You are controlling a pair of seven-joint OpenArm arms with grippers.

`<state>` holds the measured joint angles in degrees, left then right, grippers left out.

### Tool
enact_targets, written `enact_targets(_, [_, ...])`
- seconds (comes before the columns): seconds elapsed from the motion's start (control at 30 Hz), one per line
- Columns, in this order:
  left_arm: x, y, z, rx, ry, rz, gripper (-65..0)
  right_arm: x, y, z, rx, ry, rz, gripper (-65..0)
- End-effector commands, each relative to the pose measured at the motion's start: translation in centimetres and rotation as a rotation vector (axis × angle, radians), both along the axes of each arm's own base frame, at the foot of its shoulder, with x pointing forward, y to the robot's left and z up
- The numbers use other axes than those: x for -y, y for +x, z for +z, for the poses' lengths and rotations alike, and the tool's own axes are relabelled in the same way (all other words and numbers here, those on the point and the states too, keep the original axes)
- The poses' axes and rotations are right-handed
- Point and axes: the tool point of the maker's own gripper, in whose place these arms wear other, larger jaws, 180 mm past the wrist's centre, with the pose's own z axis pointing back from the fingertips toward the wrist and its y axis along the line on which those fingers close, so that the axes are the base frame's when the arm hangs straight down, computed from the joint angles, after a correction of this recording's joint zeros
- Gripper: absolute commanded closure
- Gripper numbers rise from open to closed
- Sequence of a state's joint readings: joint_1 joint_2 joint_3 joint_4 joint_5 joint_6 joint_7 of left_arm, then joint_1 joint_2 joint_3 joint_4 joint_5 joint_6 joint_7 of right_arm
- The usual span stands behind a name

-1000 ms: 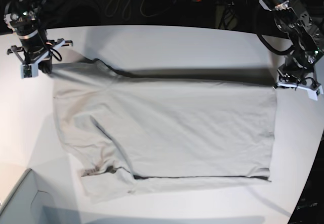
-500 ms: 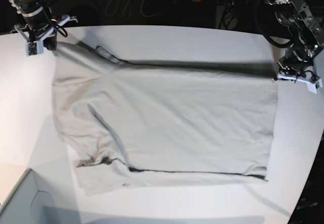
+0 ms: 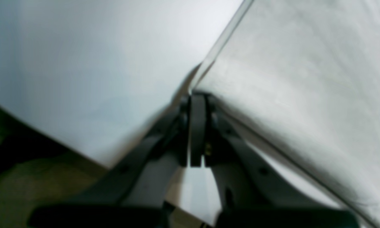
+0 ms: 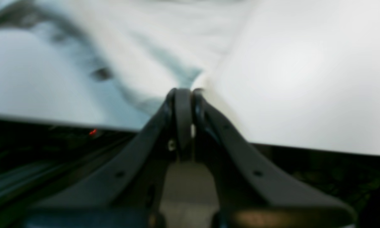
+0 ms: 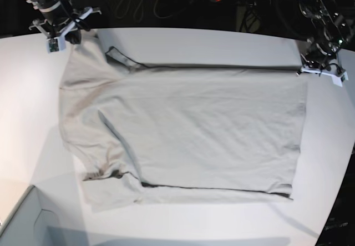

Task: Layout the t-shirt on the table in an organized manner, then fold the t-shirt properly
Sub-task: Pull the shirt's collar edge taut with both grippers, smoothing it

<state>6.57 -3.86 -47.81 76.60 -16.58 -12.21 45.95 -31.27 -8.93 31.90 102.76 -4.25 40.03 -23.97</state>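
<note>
Cloth covered most of the table (image 5: 183, 46): the t-shirt (image 5: 188, 135) lay spread across it, sleeves and collar toward the base view's left, hem toward its right. Taking that view from left to right, the right gripper (image 5: 65, 30) stood at the shirt's far-left corner, near the table's far edge, its jaws pressed together on the fabric; the right wrist view showed the closed tips pinching a raised point of pale cloth (image 4: 196, 90), though that picture was blurred. Just right of it along the shirt's far edge the ribbed collar (image 5: 122, 58) lay partly folded, and the near sleeve (image 5: 108, 193) sat rumpled at the shirt's near-left corner, beside a pale grey box (image 5: 22, 224). At the shirt's far-right corner the left gripper (image 5: 319, 71) was likewise clamped shut on the hem corner, its tips (image 3: 197, 95) closed on the edge of the cloth.

The shirt looked light, limp and soft, likely to sag and crease wherever unsupported, and to drag rather than slide cleanly over the smooth top. Corners, shoulder seams and hem seemed the soundest places to hold it, two points at once, kept taut between them. A single pinch would probably bunch it.
</note>
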Motion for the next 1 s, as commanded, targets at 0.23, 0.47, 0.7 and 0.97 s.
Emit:
enact_targets(0.23, [-2.2,0.7,1.7,0.035,0.06,0.002,-0.1,0.0,-1.0,0.6,0.006,-0.005,0.004,0.0])
enact_targets(0.47, [-2.3,0.6,1.7,0.033,0.06,0.002,-0.1,0.4,-1.4,1.8,0.013,-0.04,0.015,0.0])
enact_targets(0.7, [-2.3,0.6,1.7,0.033,0.06,0.002,-0.1,-0.2,-2.8,-1.1,-0.055,0.019,-0.011,0.0])
enact_targets(0.97, [-2.3,0.6,1.7,0.033,0.06,0.002,-0.1,-0.3,-4.1,-2.0,-0.093,0.034,-0.017,0.0])
